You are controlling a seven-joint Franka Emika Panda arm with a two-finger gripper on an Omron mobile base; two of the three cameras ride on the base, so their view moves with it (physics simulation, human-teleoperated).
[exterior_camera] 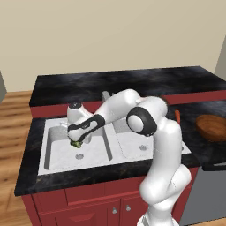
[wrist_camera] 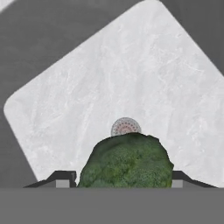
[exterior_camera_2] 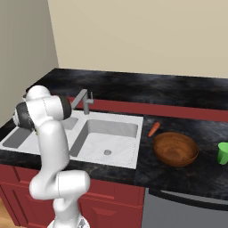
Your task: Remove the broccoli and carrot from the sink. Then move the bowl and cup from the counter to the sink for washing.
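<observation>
The jaws are gripping the broccoli above the sink's left drain, carrying it toward the bench.

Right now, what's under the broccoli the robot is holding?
Under the broccoli, held in the gripper, are the sink floor and its round drain. The broccoli covers the drain's lower edge.

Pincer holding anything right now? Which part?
Yes: the pincer grips the dark green broccoli floret by its opposite sides, lifted above the sink basin.
</observation>
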